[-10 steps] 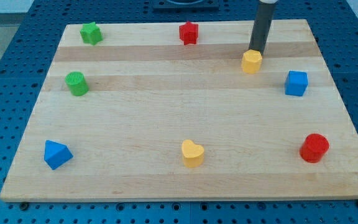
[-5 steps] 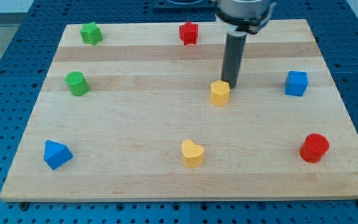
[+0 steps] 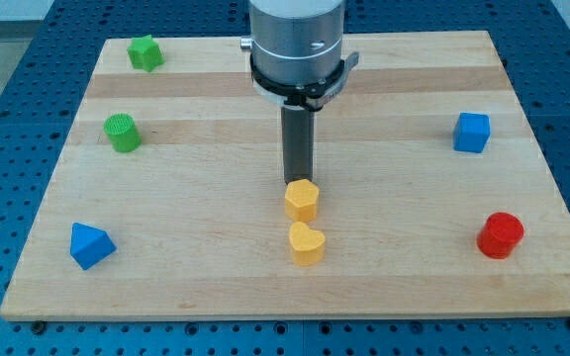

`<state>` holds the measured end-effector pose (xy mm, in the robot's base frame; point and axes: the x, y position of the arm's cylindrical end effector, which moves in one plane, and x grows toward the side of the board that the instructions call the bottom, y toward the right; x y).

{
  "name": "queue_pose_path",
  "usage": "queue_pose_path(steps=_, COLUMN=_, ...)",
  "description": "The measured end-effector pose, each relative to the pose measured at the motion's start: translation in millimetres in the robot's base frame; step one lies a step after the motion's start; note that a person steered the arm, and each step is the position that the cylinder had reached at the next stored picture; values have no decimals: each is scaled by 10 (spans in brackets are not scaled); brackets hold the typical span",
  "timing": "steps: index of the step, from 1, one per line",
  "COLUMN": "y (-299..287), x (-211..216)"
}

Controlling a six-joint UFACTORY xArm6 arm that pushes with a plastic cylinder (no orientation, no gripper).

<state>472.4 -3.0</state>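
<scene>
My tip (image 3: 297,182) rests against the top side of the yellow hexagonal block (image 3: 302,200), near the middle of the wooden board (image 3: 196,257). Just below that block, almost touching it, sits the yellow heart block (image 3: 307,242). The arm's grey body (image 3: 296,40) covers the spot where the red star block stood, so that block is hidden.
A green star block (image 3: 145,51) lies at the top left and a green cylinder (image 3: 121,132) below it. A blue triangular block (image 3: 90,244) is at the bottom left. A blue cube (image 3: 472,132) and a red cylinder (image 3: 501,234) stand on the right side.
My tip has pushed the yellow hexagonal block down and to the left, from the upper right to just above the yellow heart. The arm now hides the red star.
</scene>
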Motion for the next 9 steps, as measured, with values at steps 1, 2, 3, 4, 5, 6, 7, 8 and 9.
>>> queue_pose_path(steps=1, y=-1, x=126)
queue_pose_path(steps=2, y=-1, x=232)
queue_pose_path(steps=3, y=-1, x=269)
queue_pose_path(steps=4, y=-119, x=87)
queue_pose_path(steps=5, y=-519, x=-293)
queue_pose_path(steps=6, y=-1042, x=-345)
queue_pose_path(steps=7, y=-1321, x=-360)
queue_pose_path(steps=8, y=-1321, x=-681)
queue_pose_path(steps=9, y=-1320, x=-1075)
